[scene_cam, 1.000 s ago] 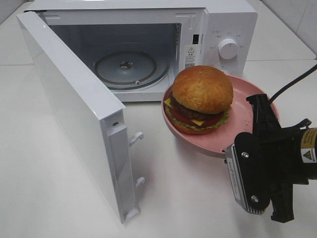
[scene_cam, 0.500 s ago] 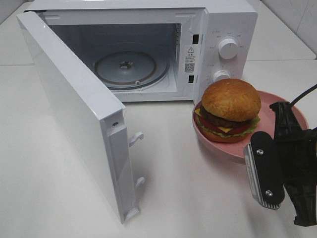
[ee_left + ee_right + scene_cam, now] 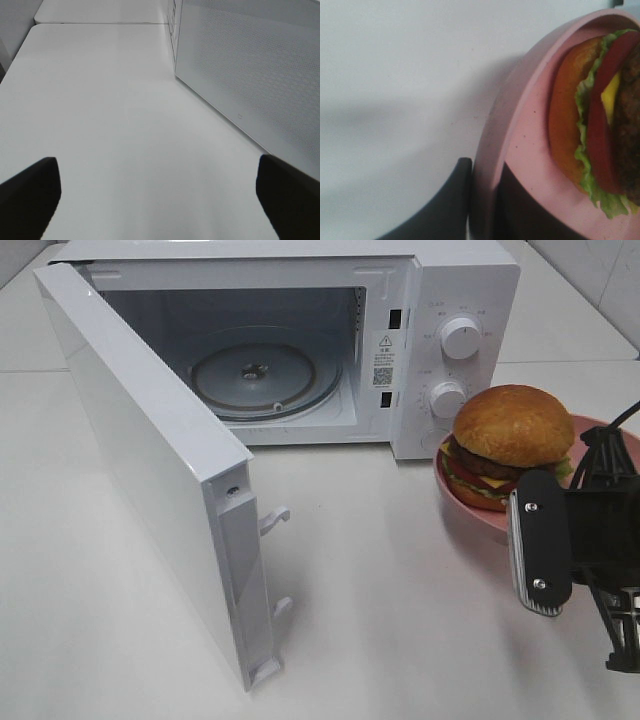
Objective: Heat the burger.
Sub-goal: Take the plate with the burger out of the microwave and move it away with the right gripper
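Ok, status: right gripper is pinched on rim of pink plate, one finger under, one inside. Burger sits on that plate, right of the microwave, just in front of its knobs, not in the cavity yet. Door is swung wide, turntable bare. Left gripper is spread wide over bare table beside the door, holding nothing.

My take for the carry: keep plate level, burger's tall and can slide. Plate's swinging right, away from the opening.
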You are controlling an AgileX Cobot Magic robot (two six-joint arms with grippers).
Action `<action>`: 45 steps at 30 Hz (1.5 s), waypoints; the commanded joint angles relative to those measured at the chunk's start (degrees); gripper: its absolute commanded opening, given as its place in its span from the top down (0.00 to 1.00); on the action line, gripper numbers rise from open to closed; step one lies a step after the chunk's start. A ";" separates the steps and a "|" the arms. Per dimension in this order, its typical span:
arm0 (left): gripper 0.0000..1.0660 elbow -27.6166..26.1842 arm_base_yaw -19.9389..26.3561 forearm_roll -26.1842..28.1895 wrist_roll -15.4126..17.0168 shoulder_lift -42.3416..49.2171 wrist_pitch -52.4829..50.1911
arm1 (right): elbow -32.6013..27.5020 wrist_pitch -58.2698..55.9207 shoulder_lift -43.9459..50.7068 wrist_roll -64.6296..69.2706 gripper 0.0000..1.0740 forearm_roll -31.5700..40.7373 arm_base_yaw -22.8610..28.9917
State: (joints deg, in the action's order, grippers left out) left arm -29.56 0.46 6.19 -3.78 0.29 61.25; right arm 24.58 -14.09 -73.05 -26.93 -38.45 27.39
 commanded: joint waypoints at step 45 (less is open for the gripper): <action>0.08 0.06 0.06 0.17 0.46 0.74 0.00 | 1.55 -30.25 2.12 71.62 0.96 -11.86 -0.23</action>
State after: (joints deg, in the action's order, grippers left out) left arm -29.56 0.46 6.19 -3.78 0.29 61.25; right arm 25.50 -42.97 -71.39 43.77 -46.75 27.39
